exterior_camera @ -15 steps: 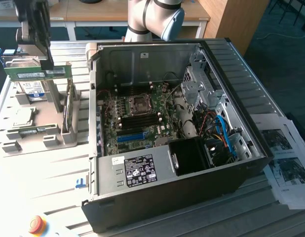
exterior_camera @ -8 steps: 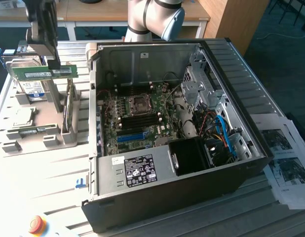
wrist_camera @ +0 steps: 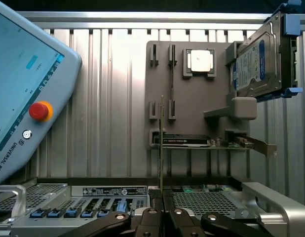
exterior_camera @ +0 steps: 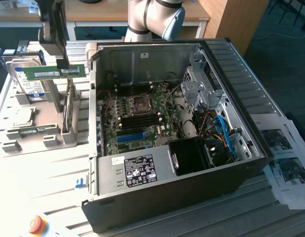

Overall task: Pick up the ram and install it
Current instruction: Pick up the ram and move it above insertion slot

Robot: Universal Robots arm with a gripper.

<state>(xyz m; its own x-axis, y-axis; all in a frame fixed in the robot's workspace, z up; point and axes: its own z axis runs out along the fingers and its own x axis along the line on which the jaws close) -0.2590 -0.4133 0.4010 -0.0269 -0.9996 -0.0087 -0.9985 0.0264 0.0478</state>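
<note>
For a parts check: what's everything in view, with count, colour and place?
Open black metal computer case: one, black, centre.
Grey plastic parts holder: one, grey, exterior view's left of the case.
Boxy silver hard drive: one, silver with blue label, on the holder.
Square silver processor chip: one, silver, on the holder.
Flat green ram stick: one, green, in the hand over the holder.
Second flat green stick: one, green, on edge in the holder.
White printed paper sheets: several, white, exterior view's right of the case.
Pale robot arm: one, grey-white, beyond the case.
Hand: one, dark, shut on the ram stick.
</note>
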